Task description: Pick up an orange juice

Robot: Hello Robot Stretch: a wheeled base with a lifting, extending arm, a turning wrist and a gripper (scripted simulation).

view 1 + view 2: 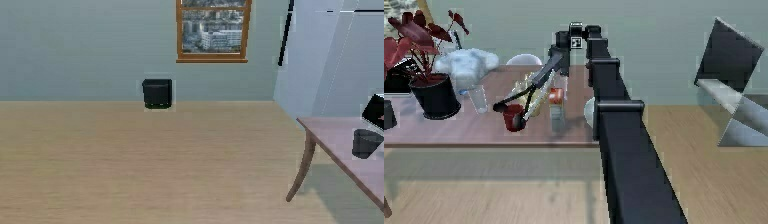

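On the wooden table a small orange-red container stands just above a pale upright bottle. My arm reaches up the middle of the arm side view, with the white marker squares at its far end. From there the gripper slants down and left, its thin fingers ending by a red cup on the table. I cannot tell whether it holds anything. The orange-red container lies a little right of the fingertips.
A red-leaved plant in a black pot, a pale blue-white bundle and a clear drinking glass crowd the table's left. A grey slanted panel stands right. In the forward view: a table corner with a dark cup, a black box and a framed window.
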